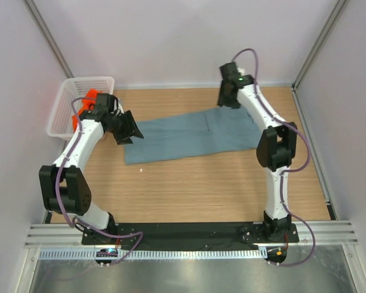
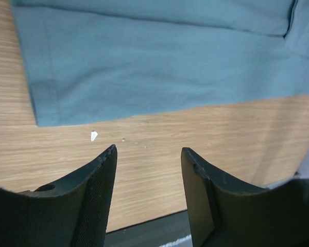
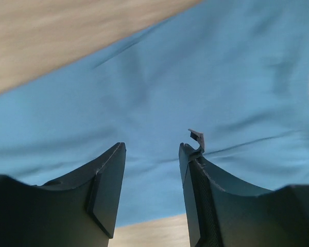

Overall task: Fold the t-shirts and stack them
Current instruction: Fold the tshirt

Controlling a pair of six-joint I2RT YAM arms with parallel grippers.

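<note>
The grey-blue t-shirt (image 1: 189, 135) lies flat in a long folded strip across the middle of the wooden table; it also shows in the left wrist view (image 2: 154, 67) and the right wrist view (image 3: 159, 92). The orange t-shirt (image 1: 88, 97) lies bunched in the white basket, partly hidden by my left arm. My left gripper (image 1: 129, 129) is open and empty, hovering just off the strip's left end (image 2: 147, 152). My right gripper (image 1: 227, 97) is open and empty above the strip's far right part (image 3: 152, 149).
A white plastic lattice basket (image 1: 73, 91) stands at the far left corner. A small white scrap (image 1: 140, 169) lies on the wood just in front of the shirt, also in the left wrist view (image 2: 93, 136). White walls enclose the table on three sides.
</note>
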